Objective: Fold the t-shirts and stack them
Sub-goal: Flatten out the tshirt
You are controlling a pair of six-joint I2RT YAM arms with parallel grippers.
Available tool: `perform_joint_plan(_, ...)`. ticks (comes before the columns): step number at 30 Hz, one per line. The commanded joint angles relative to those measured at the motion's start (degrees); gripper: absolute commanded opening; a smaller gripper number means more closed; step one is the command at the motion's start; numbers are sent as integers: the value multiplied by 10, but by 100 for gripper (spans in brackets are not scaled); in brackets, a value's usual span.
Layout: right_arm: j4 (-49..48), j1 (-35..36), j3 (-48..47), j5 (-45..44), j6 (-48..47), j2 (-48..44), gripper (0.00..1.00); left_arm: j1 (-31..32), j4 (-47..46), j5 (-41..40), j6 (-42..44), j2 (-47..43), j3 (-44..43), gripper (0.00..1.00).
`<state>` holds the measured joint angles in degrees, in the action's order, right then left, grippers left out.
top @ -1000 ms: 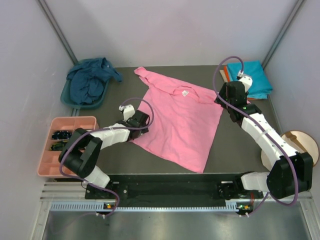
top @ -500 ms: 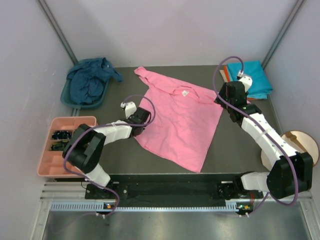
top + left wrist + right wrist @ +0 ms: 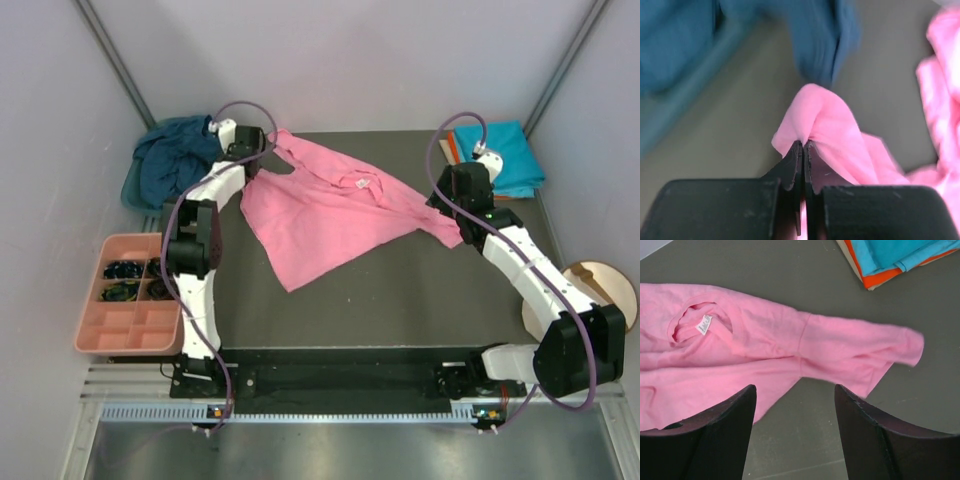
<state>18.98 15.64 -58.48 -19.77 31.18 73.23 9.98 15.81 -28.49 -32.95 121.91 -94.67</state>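
Slippage is the worry — left jaws pinch only a thin fold of the pink shirt [image 3: 320,215], rumpled mid-counter, right jaws gape above its sleeve, so one tug could free it.

Blurred, the dark navy cloth shirt [image 3: 825,35] runs off the left wrist view's top edge; the right wrist view crops the folded turquoise shirt [image 3: 890,250] and orange shirt [image 3: 874,280].

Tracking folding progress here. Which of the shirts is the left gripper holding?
The pink shirt, spread mid-table: the left gripper is shut on its edge. The navy shirt lies crumpled far left; the turquoise shirt and orange shirt sit stacked far right.
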Motion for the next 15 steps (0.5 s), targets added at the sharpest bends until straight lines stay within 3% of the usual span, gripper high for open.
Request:
perform_joint_plan(1,-4,2,-13,6,9,-6,64,-17,46,-40,51,90,-174,0)
perform_joint_plan(3,-4,2,-12,6,11,-7,64,-20,68,-46,65,124,-273,0)
perform_joint_plan(6,1,2,-11,2,12,-8,64,-23,83,-75,77,162,-333,0)
perform_joint_plan(10,3,2,-7,-7,12,-9,64,-39,56,-81,71,146,-322,0)
perform_joint_plan(11,4,2,-6,-10,12,-8,64,-44,57,-81,70,143,-321,7)
perform_joint_plan(12,6,2,-6,-11,11,-6,64,-46,60,-78,68,141,-319,24)
perform_joint_plan(13,9,2,-5,-15,12,-5,64,-47,62,-69,68,133,-314,43)
perform_joint_plan(14,9,2,0,-17,12,-5,64,-45,60,-64,65,125,-306,75)
perform_joint_plan(15,9,2,3,-17,13,-5,64,-44,57,-64,60,117,-278,95)
